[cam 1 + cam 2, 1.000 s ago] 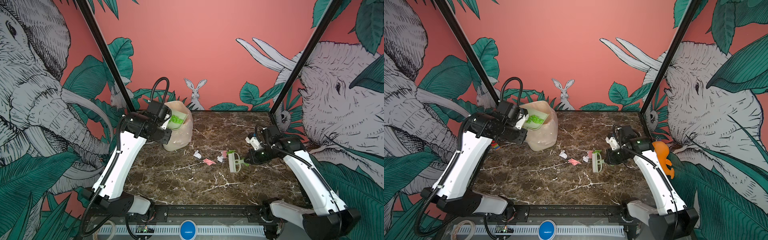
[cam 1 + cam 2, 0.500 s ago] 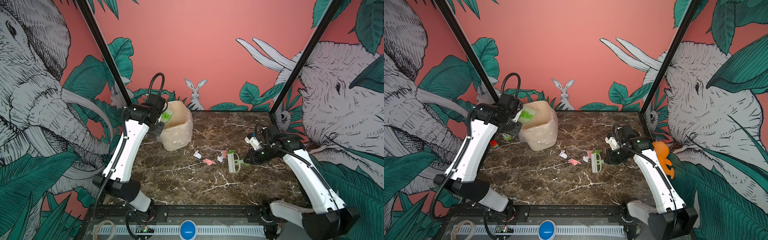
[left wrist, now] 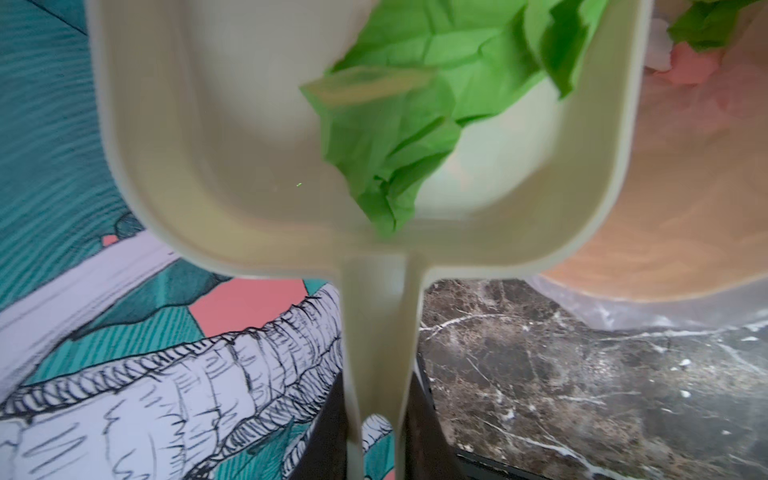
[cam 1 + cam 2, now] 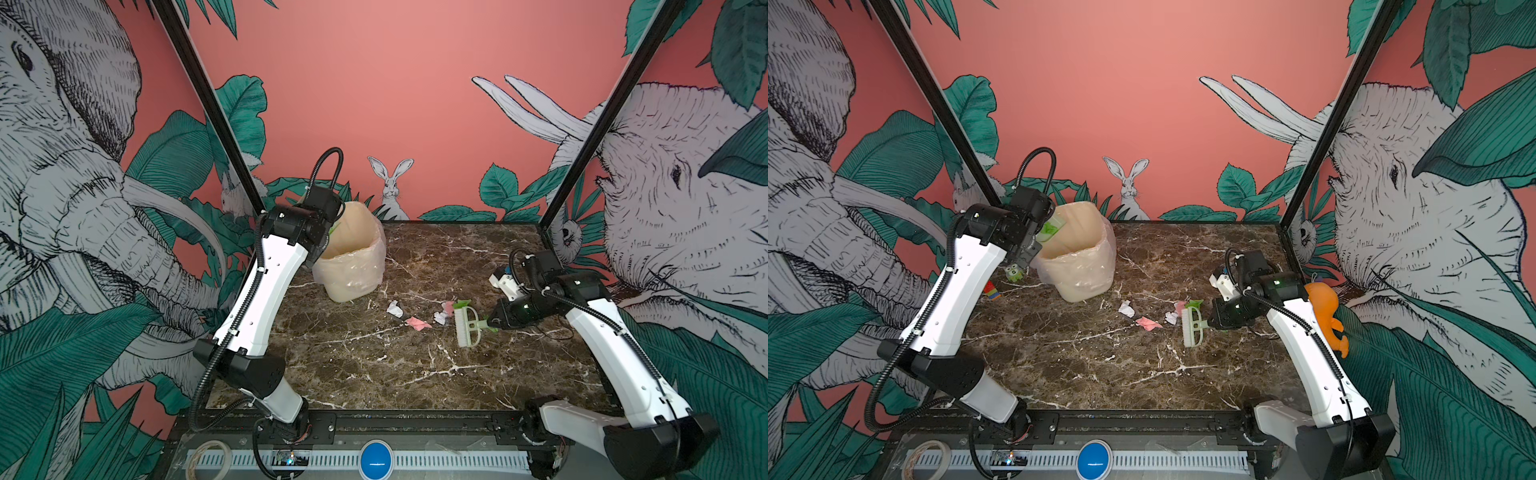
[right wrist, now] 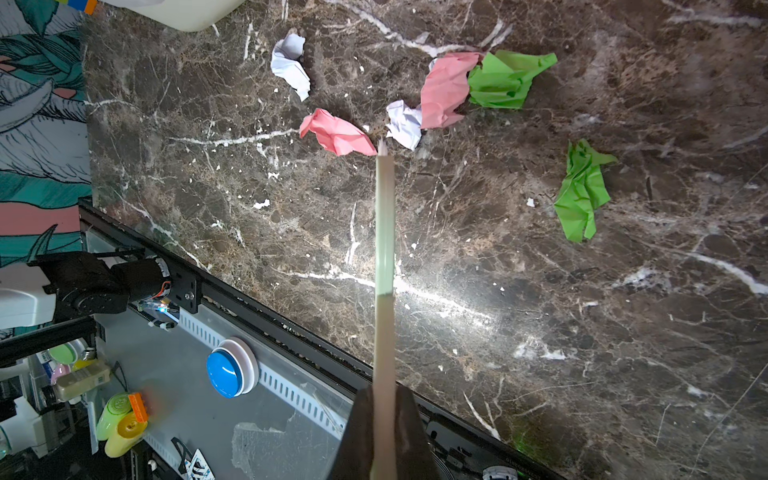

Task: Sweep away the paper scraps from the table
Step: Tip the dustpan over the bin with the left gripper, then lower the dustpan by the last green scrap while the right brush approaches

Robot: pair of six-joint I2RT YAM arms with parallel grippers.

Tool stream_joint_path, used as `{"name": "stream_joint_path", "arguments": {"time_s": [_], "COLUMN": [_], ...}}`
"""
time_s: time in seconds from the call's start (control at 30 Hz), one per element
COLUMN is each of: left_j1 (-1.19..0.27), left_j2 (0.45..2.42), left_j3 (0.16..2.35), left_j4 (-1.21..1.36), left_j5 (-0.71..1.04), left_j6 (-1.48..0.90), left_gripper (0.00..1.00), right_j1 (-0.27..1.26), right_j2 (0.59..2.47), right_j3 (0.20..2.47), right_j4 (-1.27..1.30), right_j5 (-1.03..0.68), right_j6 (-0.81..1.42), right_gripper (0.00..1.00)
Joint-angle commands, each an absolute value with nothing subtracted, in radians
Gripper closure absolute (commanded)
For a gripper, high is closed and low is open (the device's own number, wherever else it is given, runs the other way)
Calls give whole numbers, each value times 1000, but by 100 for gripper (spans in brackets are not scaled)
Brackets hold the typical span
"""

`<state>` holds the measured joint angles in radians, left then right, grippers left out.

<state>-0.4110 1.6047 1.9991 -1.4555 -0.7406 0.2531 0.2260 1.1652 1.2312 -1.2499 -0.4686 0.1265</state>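
Green and crumpled, one of the scraps [image 3: 399, 104] lies in the cream dustpan [image 3: 232, 166], which the left gripper [image 3: 376, 449] holds by the handle, fingers nearly closed around it, with the pan's open end at the rim of the lined bin [image 4: 353, 257] at the back left of the table [image 4: 374, 374]. The other scraps sit mid-table between bin and brush [image 4: 465, 328] – two white, two pink and a green one in a loose cluster, the nearest just beside the brush head. One more green scrap lies apart, on the gripper side of the brush. The right gripper [image 5: 384, 440] has its fingers squeezed tight on the brush handle – the head is low over the table, though whether the bristles touch it cannot be told
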Motion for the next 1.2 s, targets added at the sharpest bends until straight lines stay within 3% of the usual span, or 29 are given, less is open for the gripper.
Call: {"name": "stream_joint_path", "arguments": {"time_s": [0.0, 0.13, 0.9, 1.03, 1.17], "left_j1": [-446, -463, -543, -544, -571], "left_j2": [1605, 1603, 1467, 1463, 1470], "left_j3": [1976, 1911, 1625, 1654, 1776], "left_j4": [-1401, -1322, -941, -972, -1114], "left_j5": [-876, -1015, -1224, -1206, -1112], "left_j6": [344, 447, 829, 769, 581], "left_gripper": [100, 100, 100, 100, 100], "right_j1": [222, 221, 215, 213, 211], "right_j2": [1165, 1172, 1184, 1189, 1226], "right_j3": [1254, 1266, 1284, 1289, 1363], "right_j4": [-1282, -1290, -1304, -1305, -1334], "right_j5": [-486, -486, -491, -452, -309], "right_j6": [108, 101, 89, 80, 44], "right_gripper": [100, 100, 100, 100, 100]}}
